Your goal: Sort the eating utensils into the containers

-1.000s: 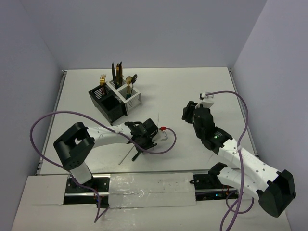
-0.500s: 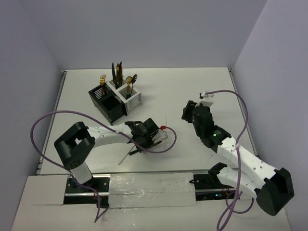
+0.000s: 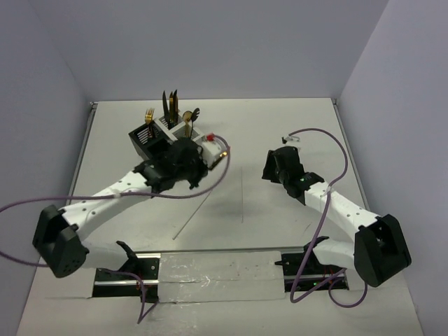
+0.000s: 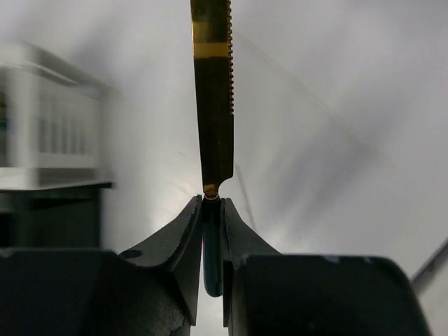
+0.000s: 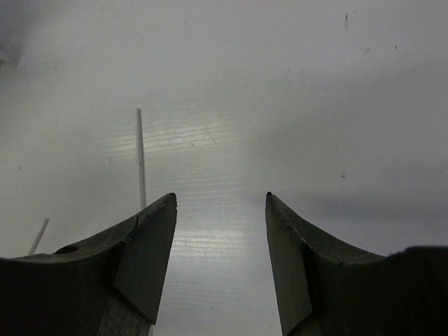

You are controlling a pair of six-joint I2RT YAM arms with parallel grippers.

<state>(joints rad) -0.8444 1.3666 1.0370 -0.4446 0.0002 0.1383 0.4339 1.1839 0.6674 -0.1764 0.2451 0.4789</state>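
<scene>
The gold-bladed knife [image 4: 213, 105] is up off the bench [image 3: 280, 126], pinched by its dark green handle in the left end effector [image 4: 212, 205], jaws nearly shut on it, blade sticking out ahead. It's right beside the containers [image 3: 198, 143], so this looks like the drop-off step. Next up, I reckon: line it up over a compartment, tip it upright and let go without bumping the utensils already standing there [image 3: 170, 105]. The right end effector [image 5: 220, 199] hangs wide open, holding nothing, near one pale chopstick [image 5: 141, 157]. Another chopstick [image 3: 193, 217] lies loose on the bench too.
</scene>
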